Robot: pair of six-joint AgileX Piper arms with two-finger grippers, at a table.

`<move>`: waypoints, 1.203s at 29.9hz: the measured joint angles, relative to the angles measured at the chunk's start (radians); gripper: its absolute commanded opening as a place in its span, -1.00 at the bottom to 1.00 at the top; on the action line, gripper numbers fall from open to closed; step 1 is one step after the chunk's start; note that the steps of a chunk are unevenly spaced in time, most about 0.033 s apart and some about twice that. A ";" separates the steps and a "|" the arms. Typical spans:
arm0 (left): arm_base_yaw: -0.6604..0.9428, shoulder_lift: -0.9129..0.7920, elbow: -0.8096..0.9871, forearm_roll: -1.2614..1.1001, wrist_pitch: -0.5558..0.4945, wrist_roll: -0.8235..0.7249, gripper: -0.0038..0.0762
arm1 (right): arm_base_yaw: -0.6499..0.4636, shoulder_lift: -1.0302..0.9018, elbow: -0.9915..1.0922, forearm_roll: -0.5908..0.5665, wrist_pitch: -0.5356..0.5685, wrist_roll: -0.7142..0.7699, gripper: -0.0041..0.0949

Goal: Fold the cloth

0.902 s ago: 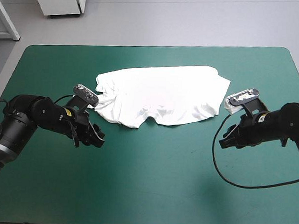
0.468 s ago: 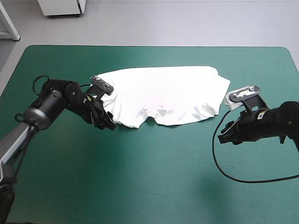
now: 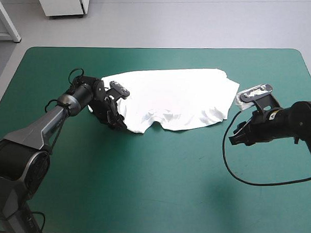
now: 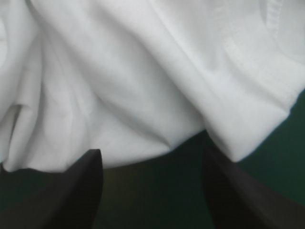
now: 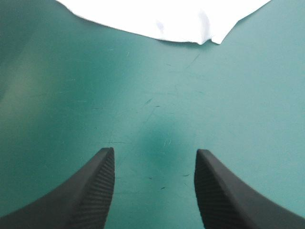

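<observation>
Since the T-shirt [image 3: 171, 96], spread on the table [image 3: 152, 198], is light and limp, I'd pinch its stitched hem [image 4: 257, 71], perhaps a sleeve's, just ahead of my unclenched left gripper [image 4: 152, 160]; my right gripper [image 5: 155, 155] gapes off its right corner.

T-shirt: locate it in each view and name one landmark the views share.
High view: the T-shirt spread on the far half of the teal-green cover, the left gripper at its near-left edge.
Left wrist view: white folds just ahead of the open fingers.
Right wrist view: a white edge well ahead of the right gripper.
Shared landmark: the teal-green cover.
</observation>
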 measured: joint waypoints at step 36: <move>0.008 0.084 -0.029 0.057 -0.013 -0.028 -0.93 | 0.000 0.675 -0.425 -0.086 -0.064 0.048 0.09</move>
